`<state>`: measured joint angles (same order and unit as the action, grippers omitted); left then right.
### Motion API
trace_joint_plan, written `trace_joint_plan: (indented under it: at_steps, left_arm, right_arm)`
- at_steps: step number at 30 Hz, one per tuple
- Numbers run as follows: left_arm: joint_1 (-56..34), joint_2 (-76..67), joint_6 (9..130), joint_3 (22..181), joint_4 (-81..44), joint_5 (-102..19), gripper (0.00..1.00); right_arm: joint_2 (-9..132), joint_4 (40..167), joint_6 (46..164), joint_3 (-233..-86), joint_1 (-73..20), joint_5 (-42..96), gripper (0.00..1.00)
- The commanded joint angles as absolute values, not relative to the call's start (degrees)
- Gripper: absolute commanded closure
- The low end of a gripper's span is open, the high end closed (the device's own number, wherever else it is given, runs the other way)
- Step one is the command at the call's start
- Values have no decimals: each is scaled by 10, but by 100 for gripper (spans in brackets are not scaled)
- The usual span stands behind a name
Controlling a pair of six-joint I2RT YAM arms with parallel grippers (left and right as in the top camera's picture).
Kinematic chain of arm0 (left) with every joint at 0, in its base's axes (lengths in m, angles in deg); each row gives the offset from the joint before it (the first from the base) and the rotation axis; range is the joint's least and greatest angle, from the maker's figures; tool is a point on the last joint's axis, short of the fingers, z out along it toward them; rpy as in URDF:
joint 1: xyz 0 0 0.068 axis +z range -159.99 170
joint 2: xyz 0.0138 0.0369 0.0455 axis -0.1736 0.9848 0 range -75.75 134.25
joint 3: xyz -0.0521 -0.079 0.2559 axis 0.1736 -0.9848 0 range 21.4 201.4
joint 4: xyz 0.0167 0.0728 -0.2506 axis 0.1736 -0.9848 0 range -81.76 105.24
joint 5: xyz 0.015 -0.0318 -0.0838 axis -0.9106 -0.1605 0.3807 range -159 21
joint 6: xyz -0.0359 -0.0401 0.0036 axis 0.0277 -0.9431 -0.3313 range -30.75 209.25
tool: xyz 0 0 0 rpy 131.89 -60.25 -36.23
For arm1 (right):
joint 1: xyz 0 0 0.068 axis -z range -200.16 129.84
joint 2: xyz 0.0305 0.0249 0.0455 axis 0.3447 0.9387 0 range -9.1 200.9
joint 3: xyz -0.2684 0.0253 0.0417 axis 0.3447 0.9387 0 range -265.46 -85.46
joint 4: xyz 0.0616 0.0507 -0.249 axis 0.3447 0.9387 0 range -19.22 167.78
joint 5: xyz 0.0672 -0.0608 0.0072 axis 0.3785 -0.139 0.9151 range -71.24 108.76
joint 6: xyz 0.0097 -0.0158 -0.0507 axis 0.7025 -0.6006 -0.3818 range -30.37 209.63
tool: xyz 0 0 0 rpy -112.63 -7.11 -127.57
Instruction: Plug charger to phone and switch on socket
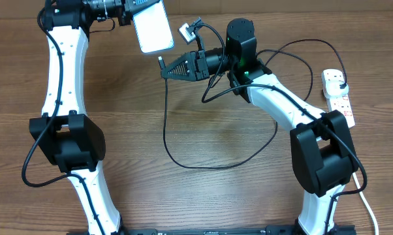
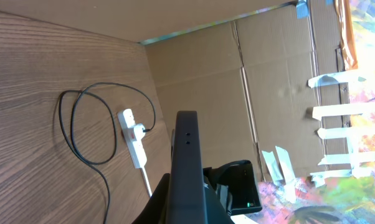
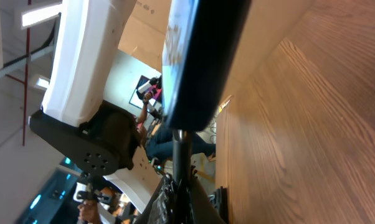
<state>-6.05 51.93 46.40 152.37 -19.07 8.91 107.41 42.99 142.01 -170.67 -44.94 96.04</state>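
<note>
Above the far left part of the brown wood-grain table (image 1: 216,196), your left gripper (image 1: 132,14) is clamped on one short end of the slim rectangular smartphone (image 1: 152,29) with a pale glowing screen, and holds it clear of the surface. The left wrist view shows that smartphone (image 2: 187,162) edge-on, as a dark slab.

Your right gripper (image 1: 165,69) sits just below and right of it, its fingers closed on the thin black charger cable (image 1: 165,124) right behind the slim connector tip (image 3: 180,146). In the right wrist view the tip points straight at the short edge of the smartphone (image 3: 200,56) but the overhead view shows a small gap between them; it is not seated in the port.

From your right gripper the cable drops toward the near side, curves in a wide loose loop across mid-table, and climbs back to the white elongated power strip (image 1: 340,101) lying at the table's right edge. It joins the strip's far end.
</note>
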Motion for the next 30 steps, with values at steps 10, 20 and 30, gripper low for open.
trace_joint_plan:
  at_steps: [10, 20, 30]
  left_arm:
    - [-58, 501, 474, 1536, -188, 96, 96]
    - [-62, 501, 473, 1536, -190, 92, 96]
    - [-76, 501, 510, 1536, -225, 67, 96]
  right_arm:
    - [1052, 481, 1327, -1717, -433, 985, 96]
    - [1051, 495, 1324, -1717, -422, 977, 96]
    - [1051, 495, 1324, -1717, -423, 982, 96]
